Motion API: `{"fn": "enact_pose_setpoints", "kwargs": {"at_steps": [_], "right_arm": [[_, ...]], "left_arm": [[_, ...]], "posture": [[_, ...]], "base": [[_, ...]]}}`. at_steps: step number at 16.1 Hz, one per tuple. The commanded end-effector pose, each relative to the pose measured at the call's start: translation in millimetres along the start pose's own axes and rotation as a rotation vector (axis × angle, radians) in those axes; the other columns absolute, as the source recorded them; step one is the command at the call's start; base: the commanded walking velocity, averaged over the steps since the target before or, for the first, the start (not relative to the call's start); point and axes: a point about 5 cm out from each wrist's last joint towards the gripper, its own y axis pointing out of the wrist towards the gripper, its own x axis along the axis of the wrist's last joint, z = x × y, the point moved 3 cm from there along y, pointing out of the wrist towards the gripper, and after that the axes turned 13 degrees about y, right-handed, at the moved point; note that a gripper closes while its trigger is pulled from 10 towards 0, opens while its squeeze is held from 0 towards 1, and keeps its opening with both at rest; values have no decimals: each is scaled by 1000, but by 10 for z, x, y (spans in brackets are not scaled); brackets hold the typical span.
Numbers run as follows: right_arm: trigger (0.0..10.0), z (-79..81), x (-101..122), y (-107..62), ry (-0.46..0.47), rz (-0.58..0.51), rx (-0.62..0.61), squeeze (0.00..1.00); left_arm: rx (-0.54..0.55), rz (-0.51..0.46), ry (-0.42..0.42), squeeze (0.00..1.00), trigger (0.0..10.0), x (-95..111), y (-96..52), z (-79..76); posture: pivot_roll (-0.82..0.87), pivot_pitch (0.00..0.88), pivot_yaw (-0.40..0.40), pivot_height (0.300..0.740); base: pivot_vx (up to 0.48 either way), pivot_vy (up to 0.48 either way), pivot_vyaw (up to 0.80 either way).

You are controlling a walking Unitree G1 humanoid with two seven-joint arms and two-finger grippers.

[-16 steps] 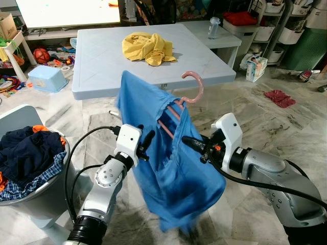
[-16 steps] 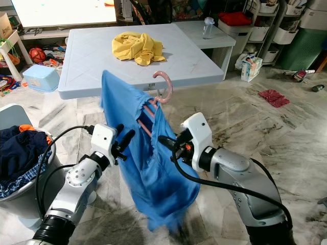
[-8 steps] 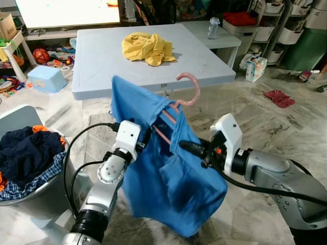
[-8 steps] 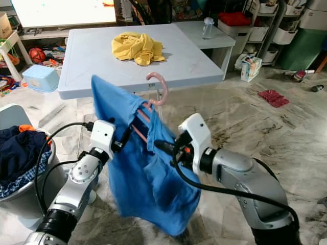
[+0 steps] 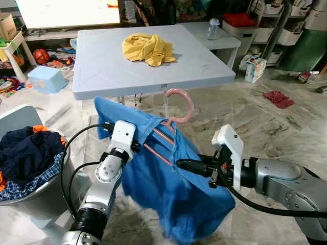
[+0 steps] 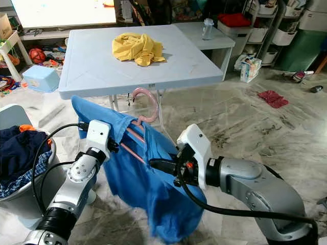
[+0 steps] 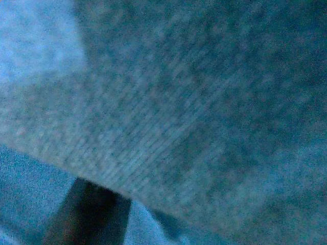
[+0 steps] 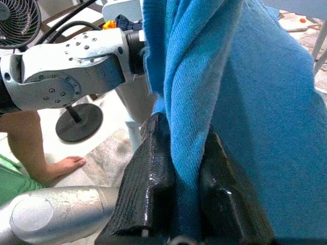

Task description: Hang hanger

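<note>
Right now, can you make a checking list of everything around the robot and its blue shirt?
Surface: white table holds a yellow garment.
Job's things: blue shirt on a pink hanger, held between both arms.
Clutter: laundry basket of dark clothes; red cloth on the floor.
Grippers: right gripper pinches a shirt fold; left gripper is buried in fabric.
Cables: black cable loops along the left arm.
Surroundings: marble floor, storage shelves, a person's bare foot.

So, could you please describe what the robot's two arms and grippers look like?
Both arms are silver metal with rounded, bolted joints. The left arm is slim and the right arm bulkier; each carries a white boxy wrist block and looping black cables. The right gripper has two long, textured black fingers, with a small orange mark by its wrist.
</note>
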Motion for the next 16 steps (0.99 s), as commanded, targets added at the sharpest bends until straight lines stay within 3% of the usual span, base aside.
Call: {"fn": "enact_pose_setpoints", "kwargs": {"at_steps": [1,5,8,16], "right_arm": [[10000,24,67,-1,-30,-22,4,0],[10000,20,41,31,-44,-9,-2,0],[10000,-210,52,48,-78,-20,-144,0],[10000,-337,55,56,-104,-31,-212,0]], "left_arm": [[3,-17,-4,0,0,44,28,25],[12,2,-46,0,0,-5,2,38],[18,1,-43,0,0,-15,-18,68],[56,17,-60,0,0,-50,-35,135]], "posture": [[-39,8,-60,740],[-33,12,-63,740],[-27,12,-62,740],[-25,12,-64,740]], "base": [[0,0,0],[0,0,0],[0,0,0],[0,0,0]]}}
